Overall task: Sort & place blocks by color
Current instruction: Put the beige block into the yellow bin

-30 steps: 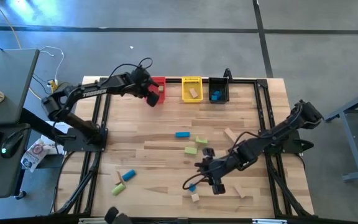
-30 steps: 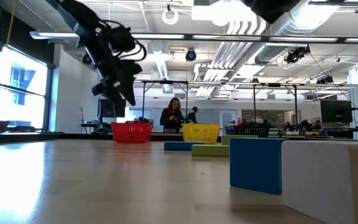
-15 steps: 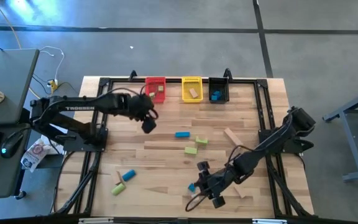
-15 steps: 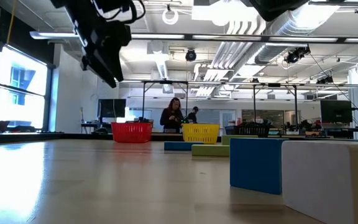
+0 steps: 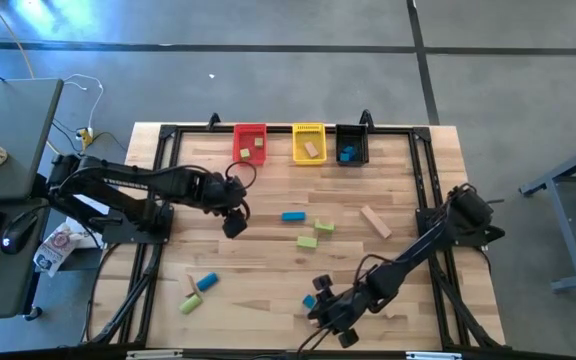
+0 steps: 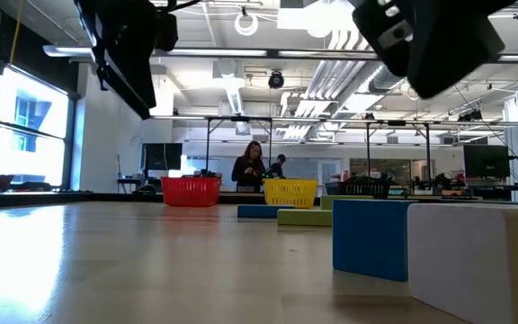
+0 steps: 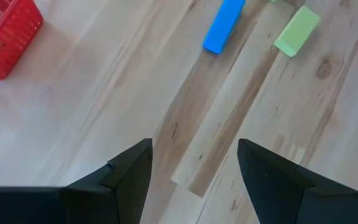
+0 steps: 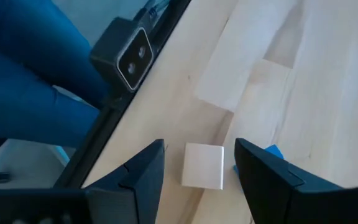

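Two claws, both part open and empty. Right claw [image 8: 197, 171] hovers over the tan cube [image 8: 204, 166] near the surface's front edge, well away from the red bin [image 5: 250, 144]. Left claw [image 7: 194, 165] faces the blue bar [image 7: 224, 25]. Next: drop, pinch the cube.

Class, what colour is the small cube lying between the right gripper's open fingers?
Plain tan, bare wood: the cube shows best in the right wrist view.

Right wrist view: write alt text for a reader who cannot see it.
The right gripper, fingers open, hovers over a plain tan cube lying on the wooden table near its edge. A blue block peeks out beside one finger, and a small camera sits on the table's dark frame.
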`<state>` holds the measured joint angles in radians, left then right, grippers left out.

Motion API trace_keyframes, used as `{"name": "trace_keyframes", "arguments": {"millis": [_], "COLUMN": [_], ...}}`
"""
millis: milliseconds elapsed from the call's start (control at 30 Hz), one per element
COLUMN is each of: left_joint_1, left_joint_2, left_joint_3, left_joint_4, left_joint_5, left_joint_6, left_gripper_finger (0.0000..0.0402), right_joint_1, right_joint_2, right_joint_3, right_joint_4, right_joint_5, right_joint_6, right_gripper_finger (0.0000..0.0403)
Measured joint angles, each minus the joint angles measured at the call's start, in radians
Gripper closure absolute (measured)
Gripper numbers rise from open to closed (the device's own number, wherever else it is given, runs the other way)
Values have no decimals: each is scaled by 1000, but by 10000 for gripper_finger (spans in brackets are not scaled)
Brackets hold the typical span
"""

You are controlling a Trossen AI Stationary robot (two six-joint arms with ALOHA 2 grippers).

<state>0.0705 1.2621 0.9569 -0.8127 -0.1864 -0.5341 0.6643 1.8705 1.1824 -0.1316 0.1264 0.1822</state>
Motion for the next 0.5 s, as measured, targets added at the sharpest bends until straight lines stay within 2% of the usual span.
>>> {"name": "trace_keyframes", "arguments": {"millis": [500], "left_joint_1": [-20], "left_joint_2": [0], "left_joint_3": [0], "left_joint_4": [1], "left_joint_5": [-12], "left_joint_6": [-13], "left_gripper_finger": [181], "right_joint_1": [0], "right_joint_2": [93], "right_joint_3": [0], "right_joint_4": [3], "right_joint_5": [0], "right_joint_6": [52], "right_gripper_finger": [221]}}
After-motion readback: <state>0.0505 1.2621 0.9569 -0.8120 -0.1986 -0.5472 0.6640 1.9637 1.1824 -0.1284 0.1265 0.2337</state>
